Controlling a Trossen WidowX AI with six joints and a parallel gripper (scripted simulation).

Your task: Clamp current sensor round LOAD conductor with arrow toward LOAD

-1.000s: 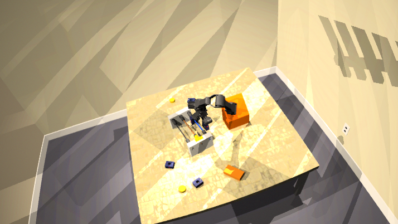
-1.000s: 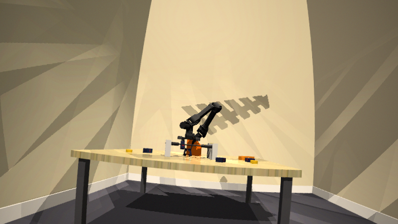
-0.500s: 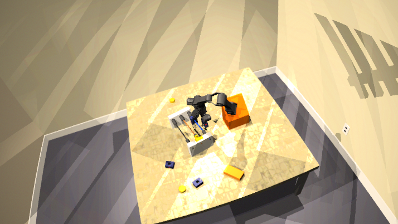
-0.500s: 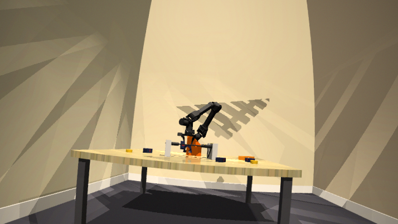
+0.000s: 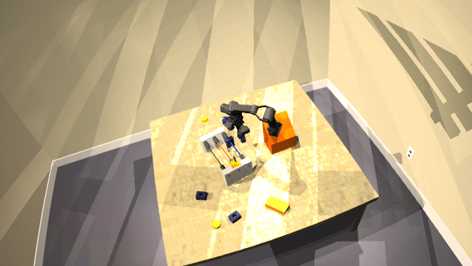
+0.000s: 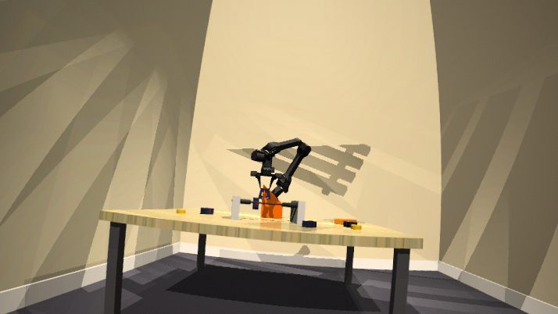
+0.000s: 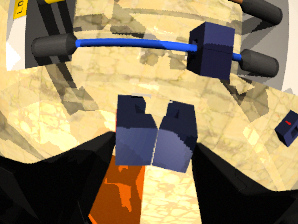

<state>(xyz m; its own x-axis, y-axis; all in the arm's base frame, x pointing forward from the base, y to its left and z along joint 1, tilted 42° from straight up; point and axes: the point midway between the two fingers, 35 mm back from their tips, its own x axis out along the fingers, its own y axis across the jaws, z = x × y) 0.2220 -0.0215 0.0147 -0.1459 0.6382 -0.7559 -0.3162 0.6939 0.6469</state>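
My gripper (image 5: pixel 241 133) (image 6: pixel 265 188) (image 7: pixel 154 143) is shut on the dark blue open split-core sensor (image 5: pixel 243 137) (image 6: pixel 268 193) (image 7: pixel 135 145). The halves meet at one end and part toward the conductors. The sensor is off the table, beside the blue conductor (image 5: pixel 236 149) (image 7: pixel 130 43) and not around it. No red mark shows on its side, so its arrow direction is unclear. Another dark blue sensor (image 5: pixel 229 141) (image 6: pixel 255 203) (image 7: pixel 212 50) sits closed around the blue conductor, near its far end. A yellow marker (image 5: pixel 235 163) (image 7: pixel 20 7), partly readable as "LO", is at the opposite end.
White end blocks (image 5: pixel 238 174) (image 6: pixel 235 208) hold three conductors, including an orange one (image 5: pixel 224 150). Loose sensors (image 5: pixel 201 195) (image 5: pixel 235 216) (image 7: pixel 288 128), yellow discs (image 5: pixel 204 119) (image 5: pixel 216 224) and a yellow-orange block (image 5: pixel 277 204) lie around. The arm stands on an orange base (image 5: pixel 283 145).
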